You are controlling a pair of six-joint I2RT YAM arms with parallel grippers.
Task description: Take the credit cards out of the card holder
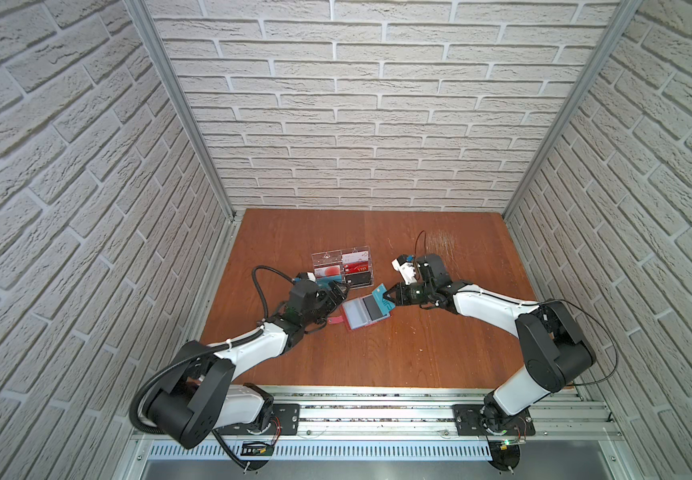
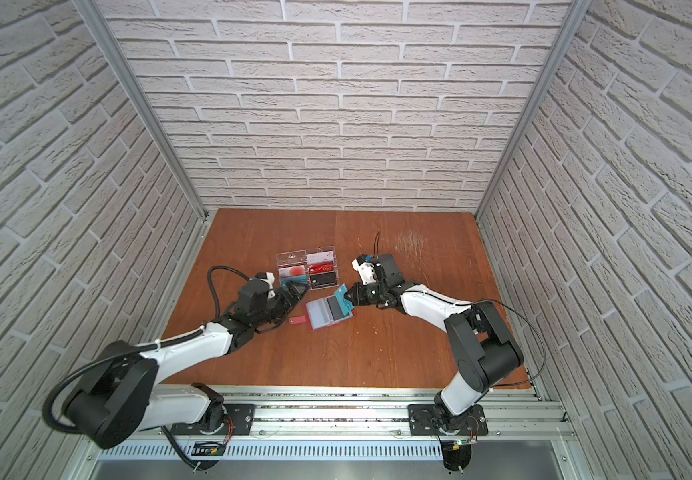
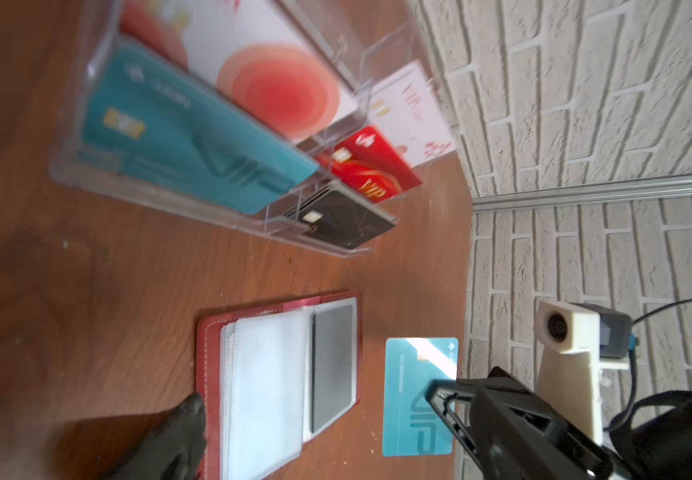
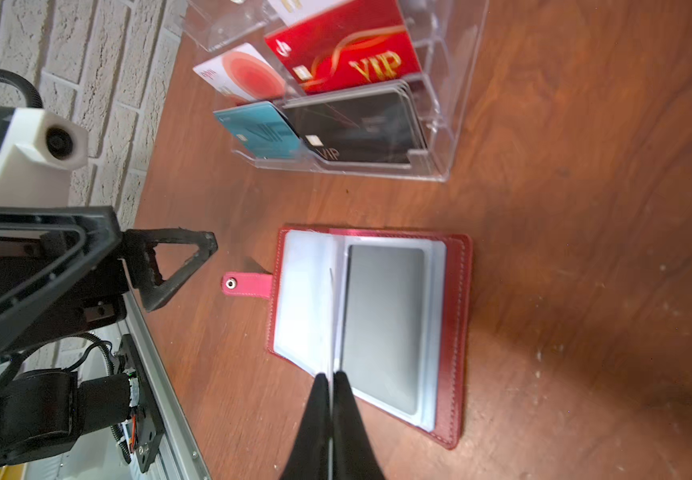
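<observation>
The red card holder (image 1: pixel 351 323) (image 2: pixel 315 322) lies open on the table, its strap tab (image 4: pixel 248 284) to the left. A dark grey credit card (image 4: pixel 381 324) (image 3: pixel 331 365) sits in its right-hand sleeve. My right gripper (image 1: pixel 390 300) (image 4: pixel 330 378) is shut on a teal VIP card (image 1: pixel 381 296) (image 3: pixel 410 395), holding it on edge just above the holder's right side. My left gripper (image 1: pixel 338 291) (image 2: pixel 296 289) hangs open with nothing in it, just left of the holder and in front of the tray. One of its fingertips (image 3: pixel 188 415) shows by the holder's red edge.
A clear acrylic tray (image 1: pixel 327 257) (image 4: pixel 439 124) stands just behind the holder. It holds black cards (image 4: pixel 356 129), a red VIP card (image 4: pixel 344 45), a teal card (image 3: pixel 178 137) and white cards. Brick walls close in three sides.
</observation>
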